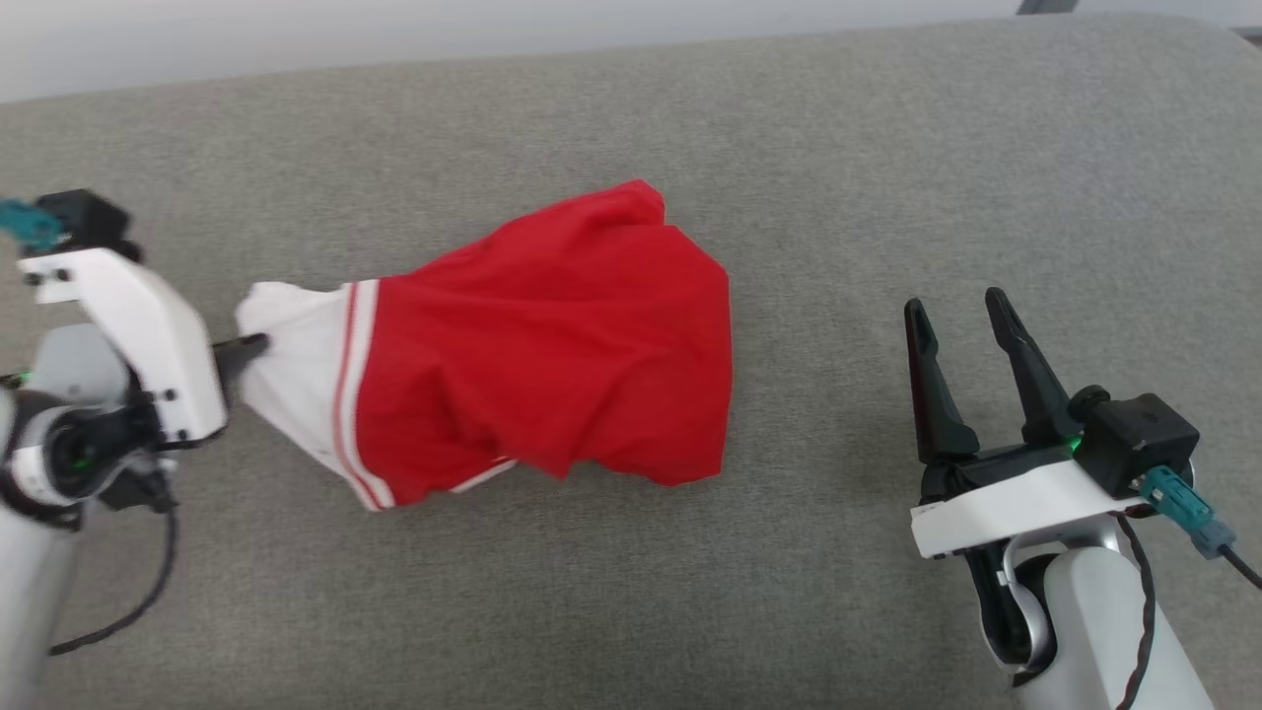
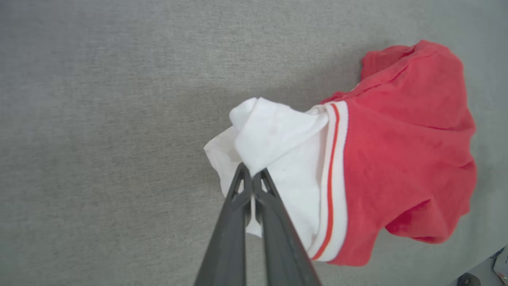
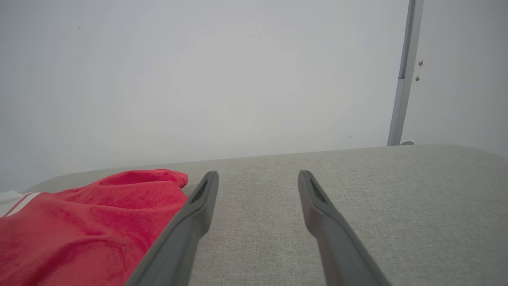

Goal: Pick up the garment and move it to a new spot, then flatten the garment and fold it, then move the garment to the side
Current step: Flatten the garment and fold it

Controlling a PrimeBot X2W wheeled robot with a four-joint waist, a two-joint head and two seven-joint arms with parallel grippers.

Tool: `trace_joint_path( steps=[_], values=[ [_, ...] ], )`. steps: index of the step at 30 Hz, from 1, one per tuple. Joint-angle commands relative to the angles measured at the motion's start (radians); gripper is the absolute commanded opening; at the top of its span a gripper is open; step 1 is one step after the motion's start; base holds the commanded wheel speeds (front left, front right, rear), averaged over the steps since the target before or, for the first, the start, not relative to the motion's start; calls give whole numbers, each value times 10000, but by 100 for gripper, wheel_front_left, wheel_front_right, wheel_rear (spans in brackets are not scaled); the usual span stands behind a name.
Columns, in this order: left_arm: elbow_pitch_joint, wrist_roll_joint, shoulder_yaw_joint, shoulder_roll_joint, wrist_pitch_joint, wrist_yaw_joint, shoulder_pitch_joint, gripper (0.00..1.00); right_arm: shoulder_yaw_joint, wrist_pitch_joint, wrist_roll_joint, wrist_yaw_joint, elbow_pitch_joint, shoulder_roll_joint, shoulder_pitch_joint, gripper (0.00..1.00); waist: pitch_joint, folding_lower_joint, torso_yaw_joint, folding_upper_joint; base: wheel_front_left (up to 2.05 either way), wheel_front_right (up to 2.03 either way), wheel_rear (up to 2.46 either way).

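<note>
A bright red garment (image 1: 552, 335) with a white sleeve (image 1: 296, 360) lies crumpled in a heap near the middle of a grey cloth-covered table (image 1: 887, 148). The left tool (image 1: 258, 343) is clenched on the edge of the white sleeve, at the heap's left end. The right tool (image 1: 954, 301) is well apart to the right of the garment, its two dark fingers spread and grasping nothing.

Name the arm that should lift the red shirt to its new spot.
Left. The left gripper is shut on the white sleeve of the garment, so it can lift at once. The right gripper stands open, off to the side, touching nothing.
</note>
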Motion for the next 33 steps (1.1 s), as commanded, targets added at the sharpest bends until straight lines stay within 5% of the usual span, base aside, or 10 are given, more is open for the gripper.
trace_joint_path(
  steps=[1,24,33],
  values=[
    [-128,-91,130,101,-65,104,159,0,-27,-39,-110,1,4,-4,42,100,-39,0,88,0,0,0,0],
    [-327,505,672,1711,-126,1611,2103,0,-30,-40,-186,1,19,-4,156,100,-77,0,400,0,0,0,0],
    [687,129,634,1188,-378,1534,2715,0,-10,-40,-183,1,93,-2,231,100,-65,0,415,0,0,0,0]
  ],
)
